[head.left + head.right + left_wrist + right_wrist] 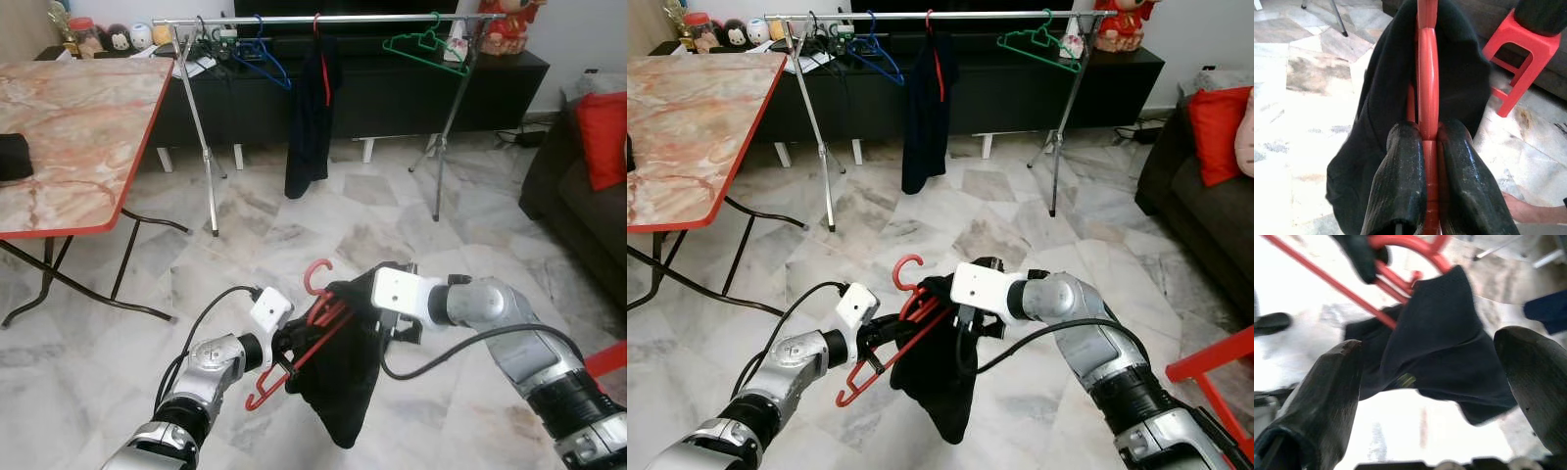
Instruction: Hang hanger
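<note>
A red hanger [315,318] with a black garment [343,387] draped over it is held low over the floor in front of me. My left gripper [284,345] is shut on the hanger's sloping upper arm; the left wrist view shows both fingers [1400,186] pinching the red bar [1427,112]. My right gripper [1435,377] is open, just to the right of the garment [1444,342], its fingers [1327,391] spread on either side without touching it. The clothes rail [323,19] stands far ahead across the room.
On the rail hang a blue hanger [263,57], a green hanger [426,44] and a dark garment [312,117]. A marble-top folding table [78,117] stands on the left. A dark sofa [573,176] and a red stool [612,357] are on the right.
</note>
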Motion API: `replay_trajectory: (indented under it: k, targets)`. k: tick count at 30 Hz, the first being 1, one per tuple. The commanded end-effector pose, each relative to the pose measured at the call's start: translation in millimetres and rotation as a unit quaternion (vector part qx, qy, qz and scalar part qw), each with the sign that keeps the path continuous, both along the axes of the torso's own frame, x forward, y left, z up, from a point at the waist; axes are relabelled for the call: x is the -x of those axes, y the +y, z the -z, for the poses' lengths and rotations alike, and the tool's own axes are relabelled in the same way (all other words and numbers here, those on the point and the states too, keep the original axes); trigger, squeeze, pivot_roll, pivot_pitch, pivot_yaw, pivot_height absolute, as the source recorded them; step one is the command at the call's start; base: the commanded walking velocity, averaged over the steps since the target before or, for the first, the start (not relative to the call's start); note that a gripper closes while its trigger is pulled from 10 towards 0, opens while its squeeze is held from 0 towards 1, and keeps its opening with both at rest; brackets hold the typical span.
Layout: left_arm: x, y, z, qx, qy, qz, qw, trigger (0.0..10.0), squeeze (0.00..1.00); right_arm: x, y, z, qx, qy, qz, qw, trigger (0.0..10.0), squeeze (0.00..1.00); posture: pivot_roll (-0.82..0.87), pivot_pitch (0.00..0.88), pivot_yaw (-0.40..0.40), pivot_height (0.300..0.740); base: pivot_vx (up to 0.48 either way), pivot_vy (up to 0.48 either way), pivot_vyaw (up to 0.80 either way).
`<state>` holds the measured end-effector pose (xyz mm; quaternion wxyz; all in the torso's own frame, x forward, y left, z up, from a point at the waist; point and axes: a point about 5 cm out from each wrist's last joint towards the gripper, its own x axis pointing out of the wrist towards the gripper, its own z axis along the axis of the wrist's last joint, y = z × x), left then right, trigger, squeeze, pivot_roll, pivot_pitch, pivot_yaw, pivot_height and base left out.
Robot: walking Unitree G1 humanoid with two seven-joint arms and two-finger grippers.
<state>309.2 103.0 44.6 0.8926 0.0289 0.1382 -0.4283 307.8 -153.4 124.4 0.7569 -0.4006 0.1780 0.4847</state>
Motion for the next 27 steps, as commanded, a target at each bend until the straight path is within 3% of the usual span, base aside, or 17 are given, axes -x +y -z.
replay_trajectory:
  k: [1,6,7,8,13,16,27]
  targets:
    - [-3.1,-2.2,-7,0.007,-0.017,0.003,1.000,10.0,0.00,5.9,1.0,-1,0.003,0.013,-0.019,1.000,10.0,1.00,-0.11,0.037,-0.059,0.740,0.000,0.000,0.00]
    - [-2.8,-2.0,-6,0.006,-0.017,0.003,1.000,10.0,0.00,3.7,-0.1,-4,0.003,-0.004,-0.011,1.000,10.0,1.00,-0.11,0.037,-0.059,0.740,0.000,0.000,0.00]
    - [-2.7,-2.2,-6,0.008,-0.017,0.003,1.000,10.0,0.00,0.7,-0.2,-8,-0.005,-0.018,-0.005,1.000,10.0,0.12,-0.11,0.037,-0.059,0.740,0.000,0.000,0.00]
    - [-2.4,-2.2,-6,0.009,-0.018,0.005,1.000,10.0,0.00,-3.3,-1.9,-14,-0.013,-0.034,0.004,0.999,10.0,0.00,-0.12,0.037,-0.059,0.740,0.000,0.000,0.00]
    - [0.2,0.3,-6,0.009,-0.019,0.025,0.999,10.0,0.00,-14.8,-15.3,-29,-0.010,-0.079,0.029,0.996,10.0,0.00,-0.12,0.037,-0.060,0.740,0.000,0.000,0.00]
    - [2.4,1.9,-6,0.005,-0.020,0.040,0.999,10.0,0.00,-16.1,-20.6,-29,-0.001,-0.079,0.028,0.996,10.0,0.00,-0.12,0.037,-0.060,0.740,0.000,0.000,0.00]
    - [16.2,14.7,-11,-0.014,-0.031,0.159,0.987,10.0,0.00,-4.5,-42.9,-10,-0.009,0.017,-0.013,1.000,10.0,0.00,-0.11,0.038,-0.065,0.740,0.000,0.000,0.00]
